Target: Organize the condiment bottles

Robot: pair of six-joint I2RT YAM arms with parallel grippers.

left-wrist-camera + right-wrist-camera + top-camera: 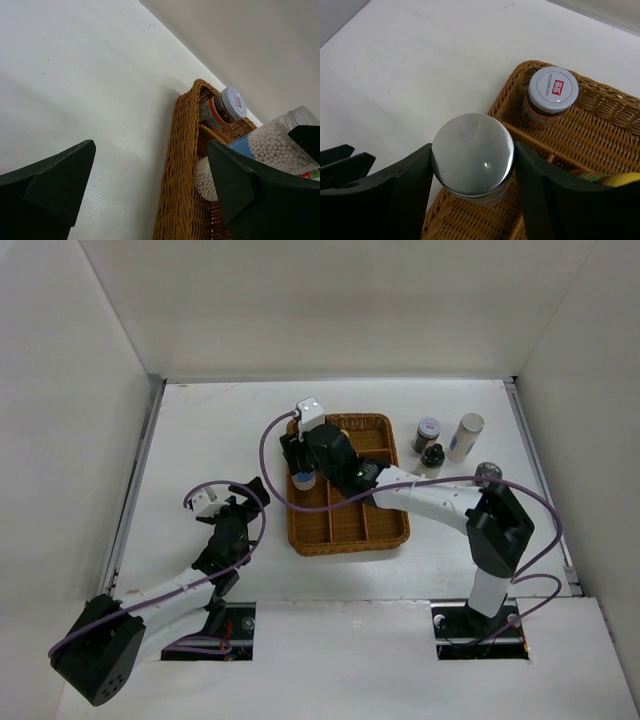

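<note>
Golden-brown woven tray (350, 530); silver-lidded jar (472, 154); white-lidded jar (552, 91), red emblem, orange band; plain white surface (200, 440).

yellow-capped bottle (623, 179) cut off, tray (348, 544) half hidden

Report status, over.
Left gripper open, empty, beside wicker tray. Right gripper shut on silver-lidded jar over tray's left column. White shaker and three more outside the tray. Nothing blocking seen.
</note>
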